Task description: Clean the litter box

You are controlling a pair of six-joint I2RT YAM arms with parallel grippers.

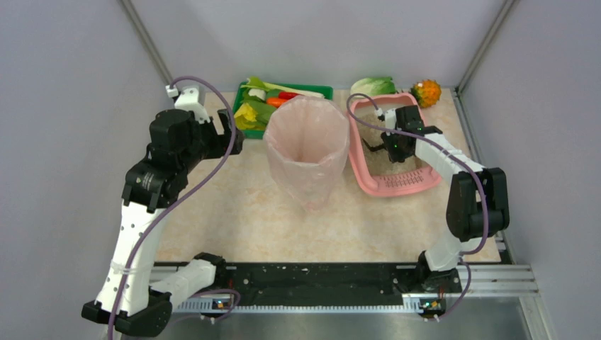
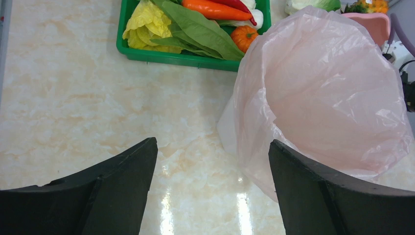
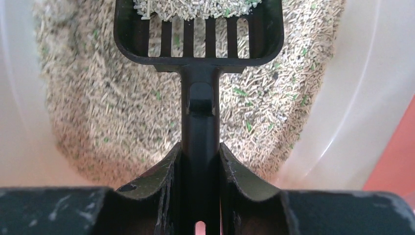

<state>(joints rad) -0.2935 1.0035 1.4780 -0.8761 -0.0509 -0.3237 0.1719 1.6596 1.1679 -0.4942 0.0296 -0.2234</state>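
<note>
The right gripper [image 3: 199, 149] is clamped on the handle of a black slotted scoop [image 3: 199, 66]. The scoop's blade carries pellets just above the beige litter [image 3: 107, 112] in the pink litter box [image 1: 394, 186], which sits at the table's far right. The left gripper [image 2: 211, 147] hangs wide open and holds nothing, above the table [image 2: 63, 107] beside the bag-lined bin [image 2: 333, 93]. Beyond them lies the green vegetable tray [image 2: 171, 57].

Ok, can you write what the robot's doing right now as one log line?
right end effector: shut on scoop | scoop: holds pellets, inside litter box | left end effector: open, empty, by bin
</note>
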